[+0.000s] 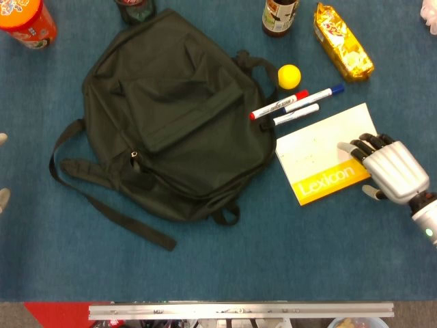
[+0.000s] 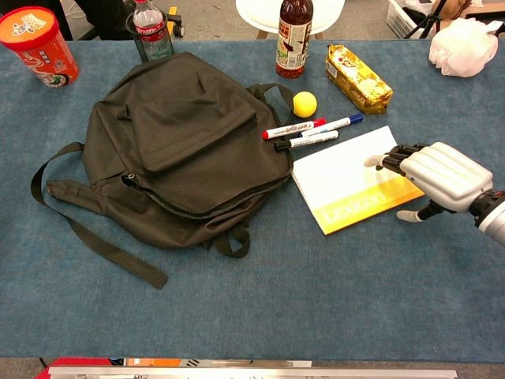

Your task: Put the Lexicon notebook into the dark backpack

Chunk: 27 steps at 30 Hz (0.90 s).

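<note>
The Lexicon notebook, white with a yellow band, lies flat on the blue table to the right of the dark backpack. The backpack lies flat, and its zip looks shut. My right hand is over the notebook's right end. Its fingers are stretched across the cover and the thumb is off the near edge, gripping nothing. Only two fingertips of my left hand show at the left edge of the head view, spread apart and away from the backpack.
Three markers and a yellow ball lie between the backpack and the notebook. A gold snack pack, a dark bottle, a cola bottle, an orange canister and a white bag stand along the far side.
</note>
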Motion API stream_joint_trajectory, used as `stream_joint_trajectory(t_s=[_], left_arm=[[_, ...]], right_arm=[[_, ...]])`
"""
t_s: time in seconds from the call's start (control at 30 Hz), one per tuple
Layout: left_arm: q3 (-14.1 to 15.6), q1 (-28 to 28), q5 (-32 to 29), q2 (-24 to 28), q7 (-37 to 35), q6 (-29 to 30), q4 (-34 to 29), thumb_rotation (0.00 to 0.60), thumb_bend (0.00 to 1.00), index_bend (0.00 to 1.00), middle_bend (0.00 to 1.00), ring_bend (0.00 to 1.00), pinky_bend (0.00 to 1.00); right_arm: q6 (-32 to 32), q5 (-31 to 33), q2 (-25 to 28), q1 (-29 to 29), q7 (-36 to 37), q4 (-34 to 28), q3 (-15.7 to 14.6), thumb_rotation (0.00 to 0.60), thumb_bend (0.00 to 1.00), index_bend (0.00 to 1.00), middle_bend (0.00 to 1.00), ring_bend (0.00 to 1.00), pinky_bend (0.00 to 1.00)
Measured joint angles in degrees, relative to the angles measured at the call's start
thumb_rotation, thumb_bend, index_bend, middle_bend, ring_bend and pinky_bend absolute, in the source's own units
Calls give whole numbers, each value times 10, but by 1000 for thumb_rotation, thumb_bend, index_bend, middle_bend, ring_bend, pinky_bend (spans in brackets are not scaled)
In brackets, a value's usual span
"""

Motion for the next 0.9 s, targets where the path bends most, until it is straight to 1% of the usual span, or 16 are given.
stream_joint_trajectory(t_s=[0.57,0.63,0.77,0.9], left_arm=[[-3,0,-6,-4,-8,-4,11,600,181,197,140,158,163],[-3,0,-6,-4,-8,-5,11,600,181,198,140,158,163],[-3,-1,-7,-5,-9,-7,12,600,181,197,140,158,163],[-4,-2,-8,-5,-10,-7,12,600,182,198,140,158,163]], right_arm=[[2,15,-31,16,10,42,0,600,119,216,317,213,315],[5,15,-34,18,14,46,0,600,153,217,319,212,315],[12,12,-40,22,24,56,-1,600,269,235,333,212,315],[24,6,-50,25,40,71,-1,600,326,251,351,213,315]])
